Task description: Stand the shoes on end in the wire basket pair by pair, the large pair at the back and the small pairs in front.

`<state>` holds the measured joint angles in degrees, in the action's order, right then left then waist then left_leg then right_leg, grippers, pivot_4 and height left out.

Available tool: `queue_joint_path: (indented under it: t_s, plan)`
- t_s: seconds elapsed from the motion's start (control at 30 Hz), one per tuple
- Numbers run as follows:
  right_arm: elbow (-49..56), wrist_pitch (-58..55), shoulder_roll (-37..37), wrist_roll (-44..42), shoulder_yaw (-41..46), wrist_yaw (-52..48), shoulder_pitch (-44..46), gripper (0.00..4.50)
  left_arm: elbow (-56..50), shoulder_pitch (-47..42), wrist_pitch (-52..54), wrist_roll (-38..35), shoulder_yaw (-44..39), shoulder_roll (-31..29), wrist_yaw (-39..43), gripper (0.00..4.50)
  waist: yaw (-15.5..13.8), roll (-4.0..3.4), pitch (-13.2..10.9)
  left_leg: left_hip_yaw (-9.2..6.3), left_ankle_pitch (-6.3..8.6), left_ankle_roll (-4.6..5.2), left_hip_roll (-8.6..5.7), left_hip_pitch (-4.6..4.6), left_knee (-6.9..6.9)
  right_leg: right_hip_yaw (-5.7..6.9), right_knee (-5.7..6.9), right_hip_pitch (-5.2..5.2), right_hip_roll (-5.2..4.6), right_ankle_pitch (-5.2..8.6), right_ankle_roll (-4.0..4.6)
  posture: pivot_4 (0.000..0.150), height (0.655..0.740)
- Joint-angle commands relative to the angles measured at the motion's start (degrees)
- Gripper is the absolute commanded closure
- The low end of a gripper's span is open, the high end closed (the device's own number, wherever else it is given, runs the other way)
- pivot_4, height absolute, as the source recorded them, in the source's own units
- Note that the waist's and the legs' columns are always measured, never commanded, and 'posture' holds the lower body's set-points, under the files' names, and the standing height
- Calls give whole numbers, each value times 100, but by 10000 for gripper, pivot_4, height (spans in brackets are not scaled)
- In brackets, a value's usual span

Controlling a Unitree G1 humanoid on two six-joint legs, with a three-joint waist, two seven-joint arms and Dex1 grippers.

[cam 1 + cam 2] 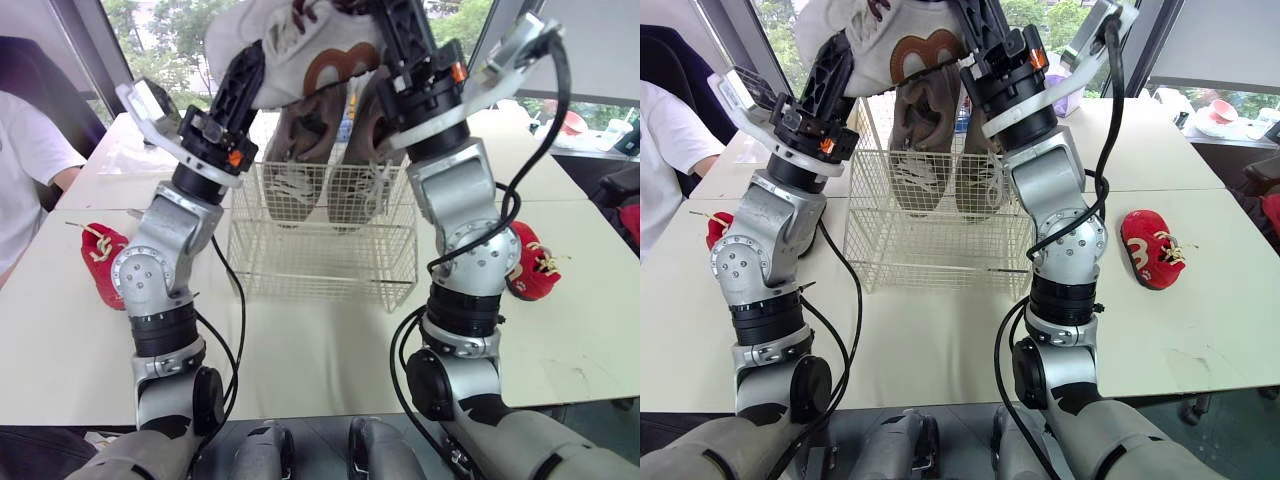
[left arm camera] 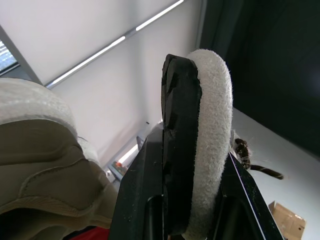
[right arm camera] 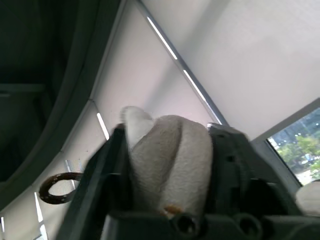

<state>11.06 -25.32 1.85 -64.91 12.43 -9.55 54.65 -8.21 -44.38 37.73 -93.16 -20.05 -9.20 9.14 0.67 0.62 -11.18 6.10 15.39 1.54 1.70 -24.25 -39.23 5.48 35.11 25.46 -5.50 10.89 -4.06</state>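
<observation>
Left gripper (image 1: 248, 65) is pinched on the toe end of the white shoe (image 1: 320, 55), across sole and upper, and right gripper is at its heel end, high over the wire basket (image 1: 320, 270). We judge it light and soft-walled; take it deep, or it slips. The large grey pair (image 1: 300, 170) stands at the back. A red shoe (image 1: 103, 262) lies to the left, another red shoe (image 1: 530, 262) to the right.

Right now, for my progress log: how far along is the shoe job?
Done: the large pair stands on end at the back of the basket. In hand: the left gripper and right gripper hold a white shoe above it. Left: the left red shoe and right red shoe lie on the table.
</observation>
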Motion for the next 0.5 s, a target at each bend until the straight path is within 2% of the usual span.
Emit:
queue_joint_path:
  t_s: [0.03,0.1,0.17,0.3,0.4,0.5]
  plan:
    - [179,28,10,-147,-27,-105,195,33343,-184,-26,-20,63,61,-103,45,42276,4,0,0,0,0,1,0,0,0,0,0,1,0,0,0,1500,7400]
    - [148,12,-24,-207,20,-102,244,33359,-228,146,126,339,203,-286,48,31359,5,0,0,0,1,1,1,0,1,0,0,1,0,0,0,1500,7400]
    - [121,4,-44,-239,54,-101,279,33359,-373,331,242,502,302,-465,81,22727,10,0,0,0,1,1,1,1,1,0,0,1,0,0,0,1500,7400]
    - [43,-15,-103,-367,154,-130,387,33359,-900,720,370,516,337,-779,-41,1720,12,-1,0,0,-1,-2,3,-1,2,0,0,3,0,0,0,1500,7400]
    - [21,-46,-173,-513,260,-100,490,33359,-1239,914,402,552,391,-987,-139,768,6,-2,-1,0,1,1,2,-2,2,0,0,4,-1,0,0,1500,7400]
    - [-340,-239,-900,-771,673,-322,1053,33359,-1962,1298,584,488,370,-1541,-652,768,8,-6,-3,1,4,5,3,-4,2,-1,-1,7,-1,0,1,1500,7400]
